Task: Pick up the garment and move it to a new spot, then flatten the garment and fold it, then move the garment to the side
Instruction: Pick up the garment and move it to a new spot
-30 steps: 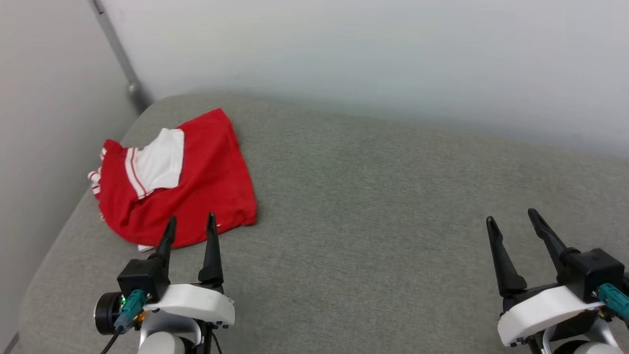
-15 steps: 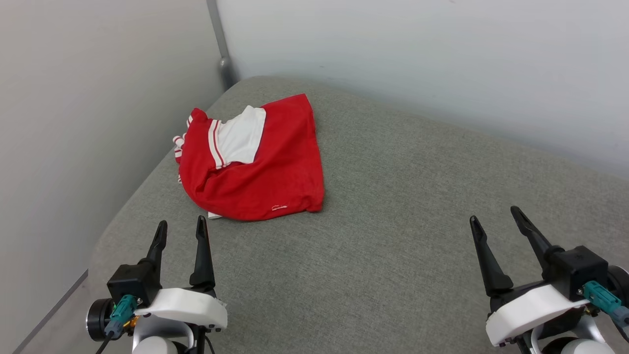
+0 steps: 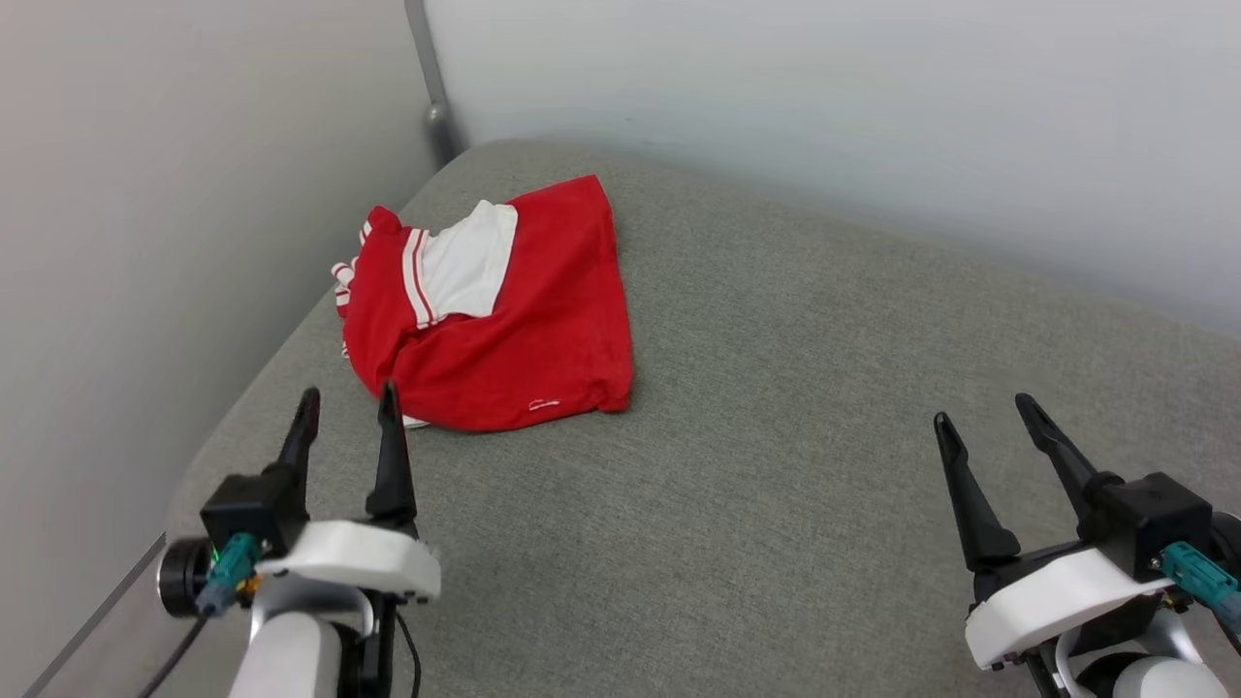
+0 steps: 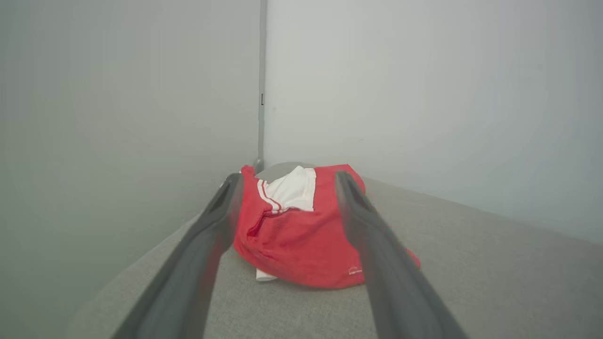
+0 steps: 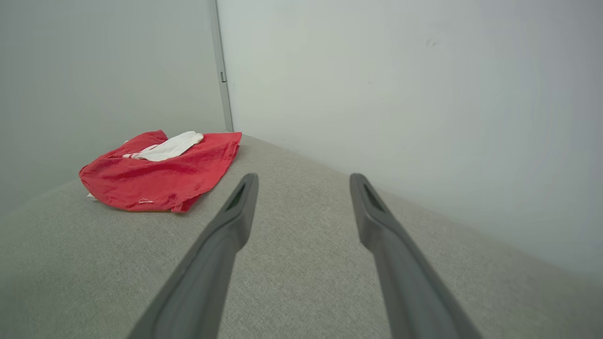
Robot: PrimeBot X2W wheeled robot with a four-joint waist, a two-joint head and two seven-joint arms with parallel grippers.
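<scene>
The garment (image 3: 504,320), a bright red T-shirt, is seen lying crumpled on a grey padded surface (image 3: 776,504), toward 11 o'clock of the head view and close to the rounded far corner where two pale walls (image 3: 824,107) are joined by a grey vertical strip (image 3: 427,78). A white sleeve (image 3: 470,262) with red-and-white stripe trim (image 3: 415,276) is turned up on top of the red cloth, and a small white logo (image 3: 543,403) is shown near the hem at the garment's 6 o'clock edge. A scrap of white cloth is visible under that edge. The left gripper (image 3: 350,390) is placed at 7 o'clock of the head view, its fingers (image 3: 393,456) spread apart with nothing between them and pointed toward 12 o'clock. Its tips are seen just beside the garment's near edge; the cloth is not touched. In the left wrist view the red cloth is framed between the two fingers, ahead of them on the surface. The right gripper (image 3: 981,409) is held at 4 o'clock, well apart from the garment, with its fingers (image 3: 970,504) likewise spread wide and nothing held. In the right wrist view the garment is seen at 10 o'clock, beyond bare grey fabric.
</scene>
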